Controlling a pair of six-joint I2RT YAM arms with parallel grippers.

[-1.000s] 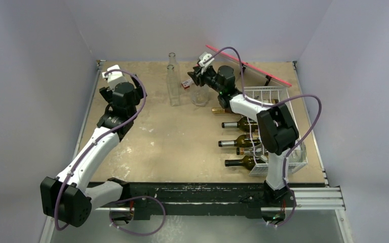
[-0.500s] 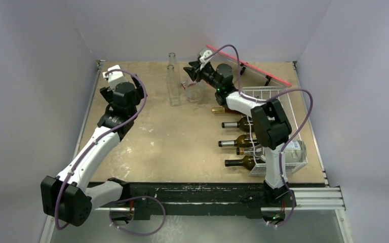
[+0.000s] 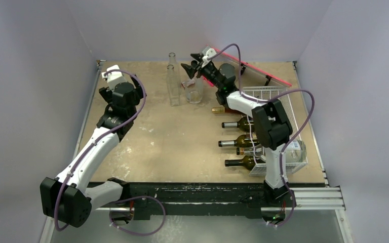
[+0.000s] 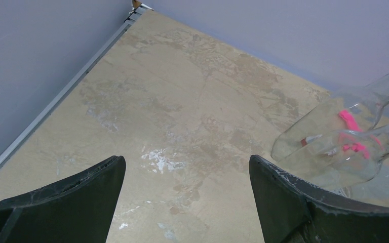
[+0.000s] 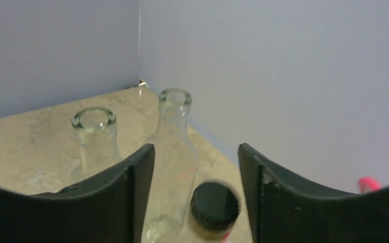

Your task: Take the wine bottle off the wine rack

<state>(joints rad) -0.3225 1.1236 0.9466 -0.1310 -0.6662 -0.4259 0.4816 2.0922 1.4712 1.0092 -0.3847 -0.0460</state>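
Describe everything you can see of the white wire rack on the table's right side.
The wine rack is a white wire-grid box standing on the table near its right edge, with the pink board just beyond its far end. Several dark wine bottles lie on their sides in it, necks poking out to the left. The right arm passes above it and hides its middle.

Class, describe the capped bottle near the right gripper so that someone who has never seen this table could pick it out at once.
Find the white wire wine rack on the right; just left of its far end, three clear glass bottles stand upright. Take the rightmost bottle, below the open right gripper. Its black cap sets it apart: the two neighbours have open necks.
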